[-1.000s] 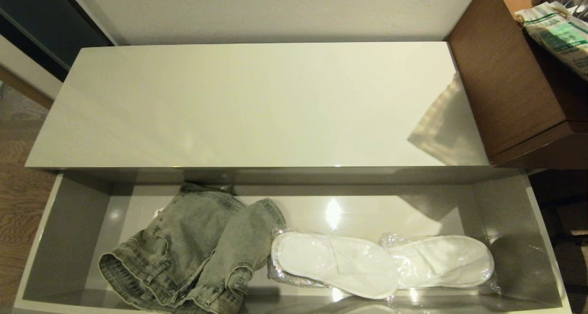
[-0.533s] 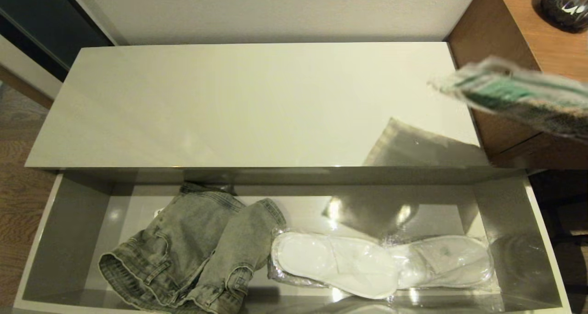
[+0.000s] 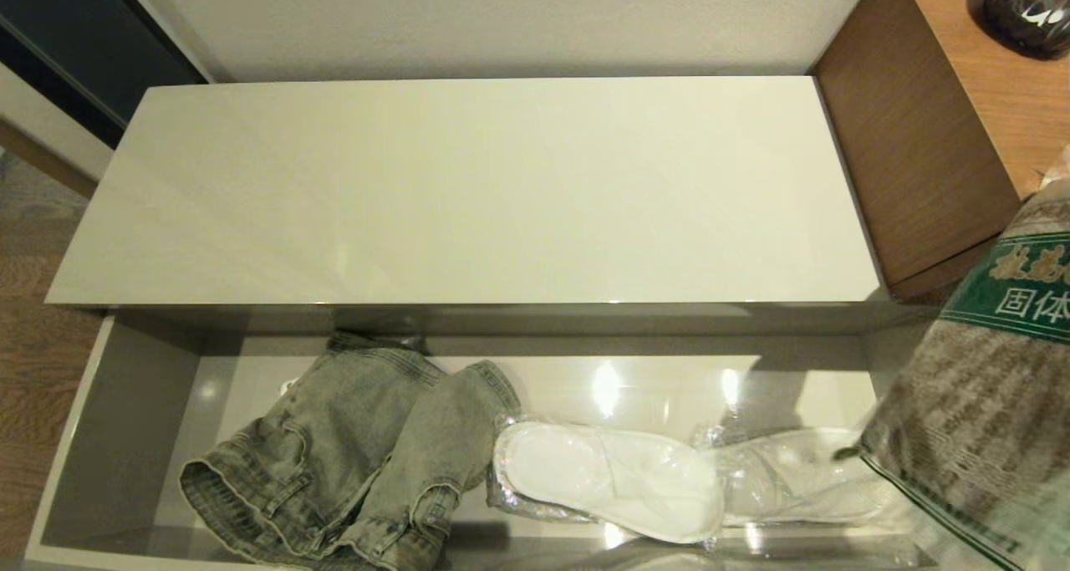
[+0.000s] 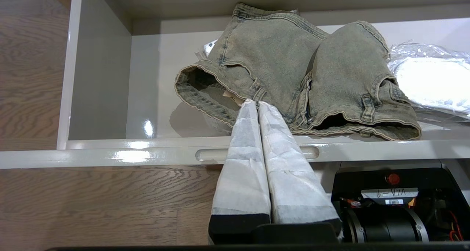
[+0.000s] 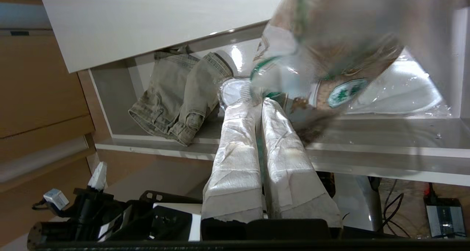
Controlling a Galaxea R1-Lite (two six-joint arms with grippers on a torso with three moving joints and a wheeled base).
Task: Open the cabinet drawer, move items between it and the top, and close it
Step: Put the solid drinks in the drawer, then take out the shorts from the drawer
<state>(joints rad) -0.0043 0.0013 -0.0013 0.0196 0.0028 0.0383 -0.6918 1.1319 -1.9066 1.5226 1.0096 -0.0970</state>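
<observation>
The cabinet drawer (image 3: 125, 437) stands pulled out below the bare cream-grey top (image 3: 468, 195). Folded grey jeans (image 3: 351, 454) lie in its left half. A clear packet (image 3: 978, 387) with brown contents and green-white labels hangs above the drawer's right end. My right gripper (image 5: 261, 102) is shut on the packet (image 5: 330, 60), a green edge showing between its fingers. My left gripper (image 4: 256, 103) is shut and empty, hovering outside the drawer's front rim over a slim notch (image 4: 211, 154), its tips pointing at the jeans (image 4: 293, 78). Neither gripper shows in the head view.
White slippers (image 3: 610, 479) wrapped in clear plastic lie in the drawer's middle and right, partly under the packet. A brown wood-grain desk (image 3: 919, 136) stands against the cabinet's right end with a dark round object (image 3: 1026, 7) on it. Wooden floor lies to the left.
The packet has travelled from above the desk, across the top's right end, down over the drawer's right end and nearer the head camera. The jeans and slippers have not moved.
</observation>
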